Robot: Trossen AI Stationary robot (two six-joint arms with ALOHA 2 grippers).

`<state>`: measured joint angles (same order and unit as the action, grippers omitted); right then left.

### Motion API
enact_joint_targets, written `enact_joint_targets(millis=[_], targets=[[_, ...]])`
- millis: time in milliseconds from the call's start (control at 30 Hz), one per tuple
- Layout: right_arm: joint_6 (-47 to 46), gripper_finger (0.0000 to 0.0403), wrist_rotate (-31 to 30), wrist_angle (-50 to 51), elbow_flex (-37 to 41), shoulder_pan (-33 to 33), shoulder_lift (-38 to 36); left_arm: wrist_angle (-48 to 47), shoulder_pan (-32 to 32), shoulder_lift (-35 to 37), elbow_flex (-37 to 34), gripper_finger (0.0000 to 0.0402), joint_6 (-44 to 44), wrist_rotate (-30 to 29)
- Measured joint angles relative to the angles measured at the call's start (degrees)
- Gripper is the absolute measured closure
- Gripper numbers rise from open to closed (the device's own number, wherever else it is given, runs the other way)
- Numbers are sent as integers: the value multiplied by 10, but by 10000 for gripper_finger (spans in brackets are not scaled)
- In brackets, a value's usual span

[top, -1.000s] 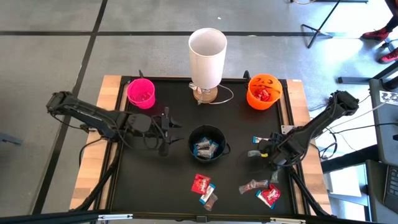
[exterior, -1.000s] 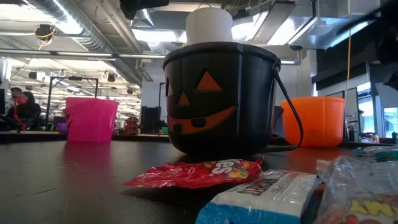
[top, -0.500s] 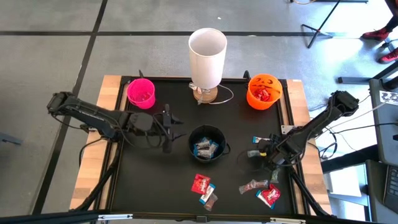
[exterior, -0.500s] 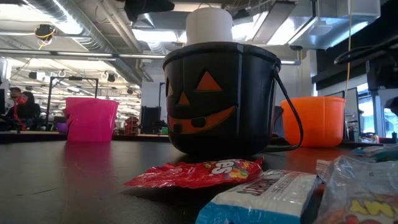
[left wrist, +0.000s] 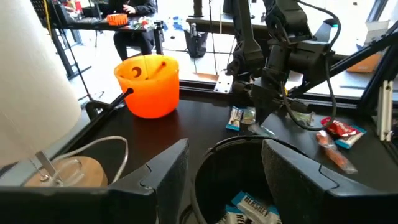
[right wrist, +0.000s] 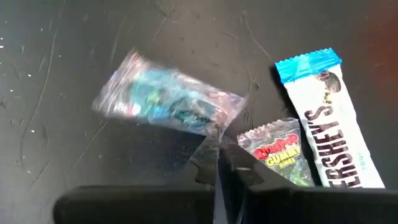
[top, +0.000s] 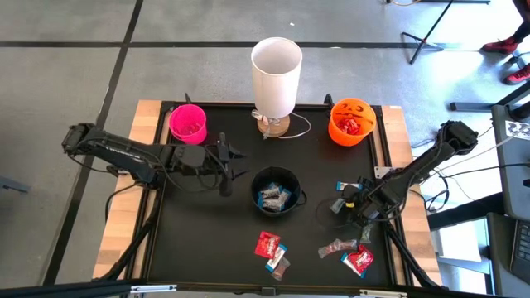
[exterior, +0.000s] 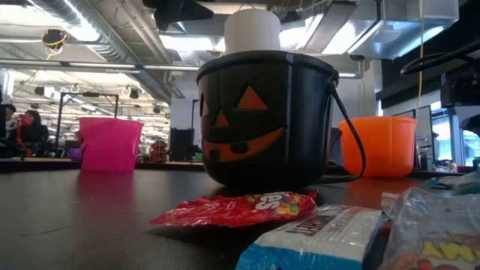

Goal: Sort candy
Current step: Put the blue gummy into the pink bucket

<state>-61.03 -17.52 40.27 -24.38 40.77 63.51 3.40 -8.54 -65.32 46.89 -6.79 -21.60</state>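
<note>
Black tabletop: right end effector [right wrist: 219,163] pinches clear candy packet [right wrist: 166,103] corner, its length lying crosswise.

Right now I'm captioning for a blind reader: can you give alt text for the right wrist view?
The right gripper is shut on the corner of a clear packet with bluish contents, on the black table. Beside it lie a small gummy packet and a white Hershey's bar with a blue end.
</note>
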Motion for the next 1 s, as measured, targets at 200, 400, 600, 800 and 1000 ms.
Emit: enact_joint_targets(millis=[200,400,600,800,1000], targets=[[16,400,-1,2,-7,0,0,0,-18,0,0,205,-22,1],[46,401,-43,22,-53,0,0,0,-37,0,0,205,-34,-4],[59,402,-130,98,-128,0,0,0,-40,0,0,205,-52,-8],[67,402,-257,176,-205,-12,0,9,-40,-9,0,206,-53,-8],[170,403,-331,155,-251,-75,0,63,-37,-52,0,206,-54,-4]])
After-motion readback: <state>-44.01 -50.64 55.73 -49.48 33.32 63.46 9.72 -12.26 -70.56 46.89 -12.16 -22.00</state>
